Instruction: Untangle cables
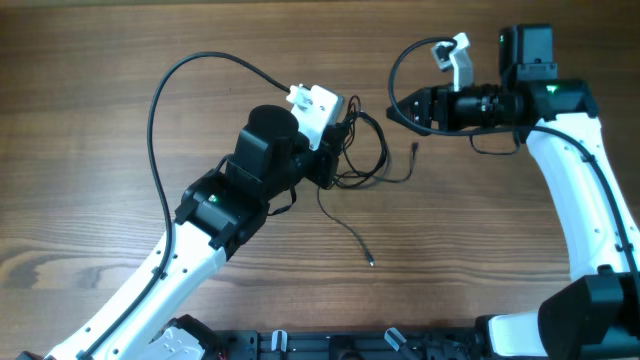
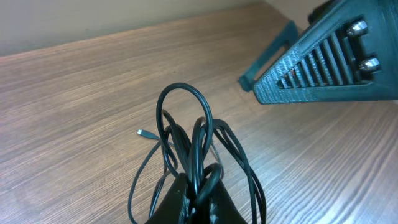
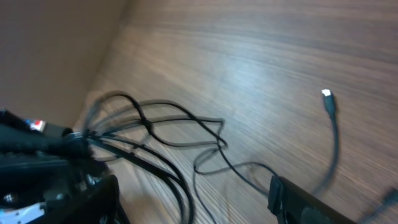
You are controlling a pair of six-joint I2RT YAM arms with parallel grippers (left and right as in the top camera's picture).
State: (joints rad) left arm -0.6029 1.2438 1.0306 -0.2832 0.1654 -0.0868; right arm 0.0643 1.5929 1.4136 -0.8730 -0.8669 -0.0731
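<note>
The cables are a loose knot of thin black loops at the table's middle. One tail ends in a plug near the front, another ends to the right. My left gripper is shut on several of the loops; the left wrist view shows them standing up out of the closed fingers. My right gripper is open and empty, just right of the bundle and above it. In the right wrist view the loops lie ahead of its spread fingers, with a loose plug to the right.
A thicker black arm cable arcs over the table on the left. Another arm cable loops above the right gripper. The right gripper's teal finger fills the upper right of the left wrist view. A black rail runs along the front edge.
</note>
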